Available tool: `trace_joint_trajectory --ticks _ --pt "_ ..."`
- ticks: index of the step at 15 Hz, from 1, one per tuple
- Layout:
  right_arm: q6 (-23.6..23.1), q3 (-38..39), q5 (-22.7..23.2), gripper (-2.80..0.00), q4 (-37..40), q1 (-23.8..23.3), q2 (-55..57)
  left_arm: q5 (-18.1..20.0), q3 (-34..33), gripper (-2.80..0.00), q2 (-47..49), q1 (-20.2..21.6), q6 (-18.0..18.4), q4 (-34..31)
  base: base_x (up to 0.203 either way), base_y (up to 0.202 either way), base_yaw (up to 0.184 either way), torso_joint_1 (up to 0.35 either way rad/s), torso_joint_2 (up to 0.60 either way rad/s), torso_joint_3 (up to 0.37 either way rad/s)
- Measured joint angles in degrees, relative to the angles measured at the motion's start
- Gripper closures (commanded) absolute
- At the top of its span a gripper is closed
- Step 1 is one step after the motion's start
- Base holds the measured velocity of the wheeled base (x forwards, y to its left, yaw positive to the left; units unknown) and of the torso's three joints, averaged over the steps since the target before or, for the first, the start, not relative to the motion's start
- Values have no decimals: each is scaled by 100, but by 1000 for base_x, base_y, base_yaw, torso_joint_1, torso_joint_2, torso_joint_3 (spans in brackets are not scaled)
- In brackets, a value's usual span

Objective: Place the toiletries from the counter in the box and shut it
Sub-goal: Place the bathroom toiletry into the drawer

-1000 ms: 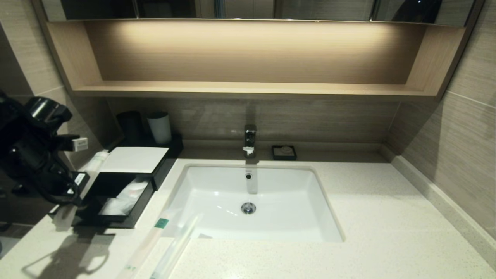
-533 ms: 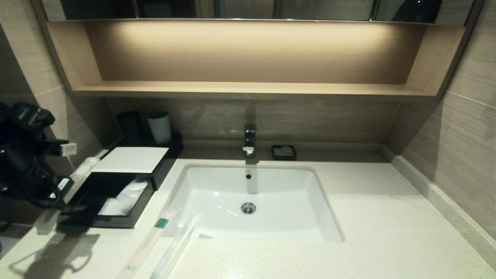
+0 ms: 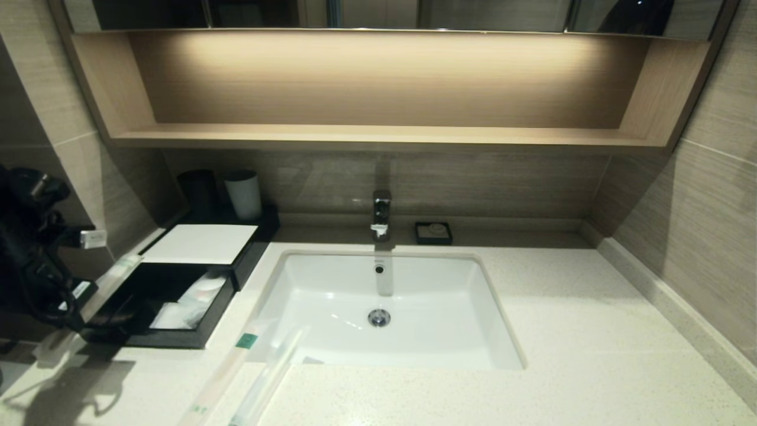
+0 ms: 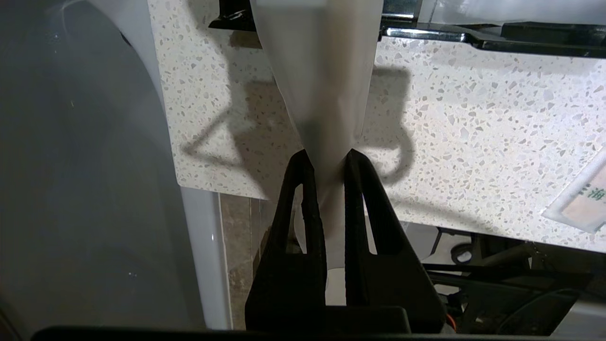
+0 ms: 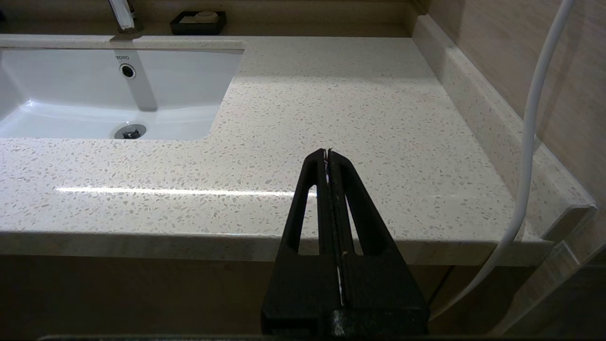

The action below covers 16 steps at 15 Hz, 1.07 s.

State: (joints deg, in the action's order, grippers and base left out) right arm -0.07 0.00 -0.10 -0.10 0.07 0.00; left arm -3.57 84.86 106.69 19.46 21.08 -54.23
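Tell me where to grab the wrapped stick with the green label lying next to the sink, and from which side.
Grip the wrapped stick around its middle, below the green label, coming straight down from above. It lies flat on the counter, long and slim, so the fingers should close across its narrow width. A second stick lies close alongside on the sink side, so probably keep the opening narrow.

The two wrapped toiletries (image 3: 236,378) lying beside the sink run off the head view's bottom edge. The left arm (image 3: 29,260) is cut by the left edge, and the open drawer's (image 3: 177,307) whitish contents are too blurred to name.
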Motion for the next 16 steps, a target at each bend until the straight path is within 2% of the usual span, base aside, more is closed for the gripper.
trace_joint_trajectory --ticks 5,13,16 --pt "2 0 0 0 0 0 0 68 699 0 214 11 50 -837 0 0 0 0 0 0" --pt "0 0 0 0 2 0 0 66 2203 0 918 27 56 -2699 0 0 0 0 0 0" --pt "0 0 1 0 0 0 0 62 2489 0 1159 44 50 -3004 0 0 0 0 0 0"
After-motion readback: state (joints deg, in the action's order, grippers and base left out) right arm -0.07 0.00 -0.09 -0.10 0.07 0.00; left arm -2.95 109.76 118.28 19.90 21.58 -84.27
